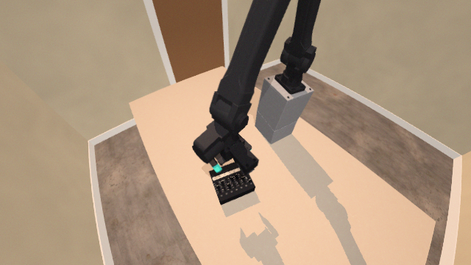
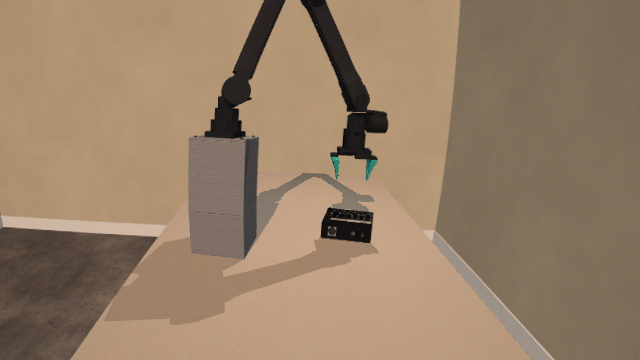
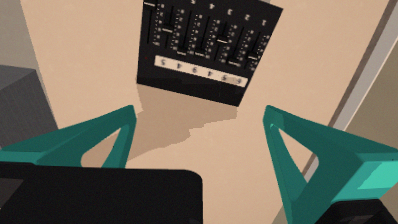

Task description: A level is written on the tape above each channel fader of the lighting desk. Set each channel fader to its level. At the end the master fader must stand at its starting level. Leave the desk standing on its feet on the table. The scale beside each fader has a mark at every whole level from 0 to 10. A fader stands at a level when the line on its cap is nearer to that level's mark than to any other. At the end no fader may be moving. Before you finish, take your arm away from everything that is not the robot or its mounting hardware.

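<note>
The lighting desk (image 1: 232,185) is a small black box standing on its feet on the tan table. It also shows in the exterior view (image 2: 347,224) and at the top of the wrist view (image 3: 205,47). A white tape strip (image 3: 201,71) with written digits runs along one edge of its face, beside several faders with pale caps at differing heights. The digits are too small to read. My gripper (image 2: 352,169) with teal fingers hangs open and empty well above the desk, a little beyond its taped edge; it also shows in the wrist view (image 3: 200,135).
The grey pedestal (image 2: 223,196) carrying the arm's base stands on the table left of the desk. The table's right edge and a wall run close to the desk (image 2: 465,270). The arm hides part of the desk in the top view (image 1: 228,121).
</note>
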Tool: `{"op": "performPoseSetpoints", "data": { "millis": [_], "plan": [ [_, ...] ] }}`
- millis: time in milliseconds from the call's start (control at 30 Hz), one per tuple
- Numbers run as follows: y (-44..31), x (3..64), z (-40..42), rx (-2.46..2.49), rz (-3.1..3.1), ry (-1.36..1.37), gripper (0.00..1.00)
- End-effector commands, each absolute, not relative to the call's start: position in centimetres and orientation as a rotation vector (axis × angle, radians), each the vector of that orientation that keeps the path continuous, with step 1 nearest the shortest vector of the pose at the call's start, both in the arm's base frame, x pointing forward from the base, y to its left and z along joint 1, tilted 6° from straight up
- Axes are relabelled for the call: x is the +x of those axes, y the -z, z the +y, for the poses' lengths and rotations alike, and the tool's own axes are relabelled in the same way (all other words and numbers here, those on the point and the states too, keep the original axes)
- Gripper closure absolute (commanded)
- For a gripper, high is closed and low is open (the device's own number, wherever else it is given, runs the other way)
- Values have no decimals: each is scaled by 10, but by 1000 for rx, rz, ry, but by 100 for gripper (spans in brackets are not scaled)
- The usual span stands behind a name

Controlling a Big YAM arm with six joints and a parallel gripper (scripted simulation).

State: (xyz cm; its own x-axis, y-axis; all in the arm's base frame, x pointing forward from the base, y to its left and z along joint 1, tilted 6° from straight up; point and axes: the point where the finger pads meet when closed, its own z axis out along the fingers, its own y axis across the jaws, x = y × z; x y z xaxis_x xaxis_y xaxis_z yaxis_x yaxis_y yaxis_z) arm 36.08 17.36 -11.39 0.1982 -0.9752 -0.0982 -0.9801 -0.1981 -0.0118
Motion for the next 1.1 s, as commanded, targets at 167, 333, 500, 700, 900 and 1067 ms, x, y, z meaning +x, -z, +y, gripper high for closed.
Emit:
{"op": "performPoseSetpoints", "data": {
  "millis": [167, 333, 500, 700, 900, 1067],
  "plan": [
    [110, 365, 179, -2347, 1948, -100, 0],
    [108, 371, 183, -2347, 1933, -92, 0],
    [108, 371, 183, -2342, 1939, -93, 0],
    [111, 371, 184, -2323, 1971, -97, 0],
    [112, 380, 189, -2197, 2102, -96, 0],
    [116, 379, 190, -1987, 2318, -108, 0]
  ]
}}
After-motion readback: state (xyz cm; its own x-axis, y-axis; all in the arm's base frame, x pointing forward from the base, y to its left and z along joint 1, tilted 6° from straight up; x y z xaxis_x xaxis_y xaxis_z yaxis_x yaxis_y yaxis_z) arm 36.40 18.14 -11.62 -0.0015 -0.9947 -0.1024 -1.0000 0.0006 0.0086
